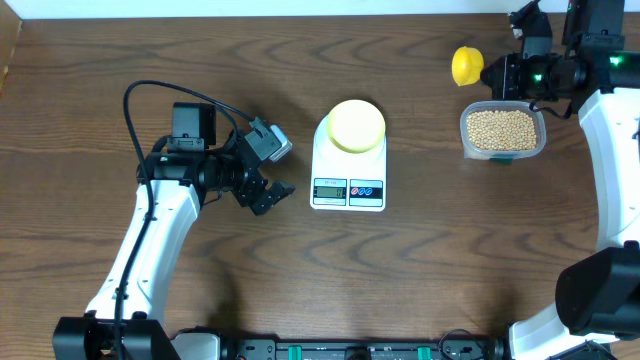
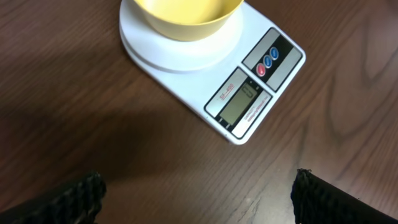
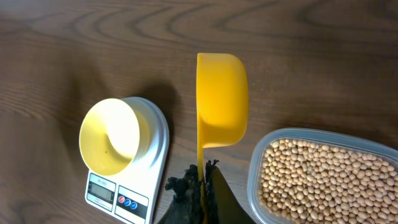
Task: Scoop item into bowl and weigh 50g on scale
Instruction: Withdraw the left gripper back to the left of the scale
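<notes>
Scooping looks about to begin: the right end effector [image 3: 202, 186], clamped on the handle of the empty scoop [image 3: 221, 99], hangs beside the tub [image 3: 323, 135] of beans [image 3: 317, 180] and must next dip in, while the bowl [image 1: 357, 125] sits empty on the scale [image 1: 348, 190], the left end effector [image 1: 272, 196] idle nearby, fingers apart.

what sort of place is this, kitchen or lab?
Likely a robot lab bench: left arm and right arm at a wood-grain table, with scale, bowl, scoop and bean tub staged.
</notes>
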Controlling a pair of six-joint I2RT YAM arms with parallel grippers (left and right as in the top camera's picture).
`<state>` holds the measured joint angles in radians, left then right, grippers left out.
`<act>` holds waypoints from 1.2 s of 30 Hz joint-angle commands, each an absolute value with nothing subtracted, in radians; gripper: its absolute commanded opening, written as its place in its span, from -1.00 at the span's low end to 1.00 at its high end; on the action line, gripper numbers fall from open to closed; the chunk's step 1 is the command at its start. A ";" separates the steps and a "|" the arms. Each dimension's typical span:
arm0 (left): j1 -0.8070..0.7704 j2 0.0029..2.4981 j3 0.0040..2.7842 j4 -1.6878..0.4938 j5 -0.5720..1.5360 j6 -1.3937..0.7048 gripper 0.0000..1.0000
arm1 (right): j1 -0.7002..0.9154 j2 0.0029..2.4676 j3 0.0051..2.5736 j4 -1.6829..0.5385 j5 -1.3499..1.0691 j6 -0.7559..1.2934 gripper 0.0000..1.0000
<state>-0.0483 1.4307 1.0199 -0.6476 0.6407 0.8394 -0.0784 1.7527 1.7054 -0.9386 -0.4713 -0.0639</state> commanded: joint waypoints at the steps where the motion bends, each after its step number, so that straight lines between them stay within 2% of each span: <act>1: -0.046 1.418 1.023 -0.650 0.613 0.863 0.96 | -0.079 1.745 1.718 -0.939 -0.474 -0.076 -0.97; 4: -0.046 1.418 1.023 -0.617 0.607 0.873 0.95 | -0.079 1.745 1.718 -0.940 -0.473 -0.076 -0.97; 12: -0.045 1.418 1.023 -0.677 0.609 1.149 0.95 | -0.079 1.745 1.718 -0.940 -0.473 -0.076 -0.97; 36: -0.045 1.418 1.023 -0.677 0.601 1.148 0.95 | -0.079 1.745 1.718 -0.940 -0.474 -0.076 -0.97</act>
<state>-0.0483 1.4307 1.0199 -0.6735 0.6025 1.1313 -0.0784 1.7527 1.7054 -0.9390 -0.4713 -0.0635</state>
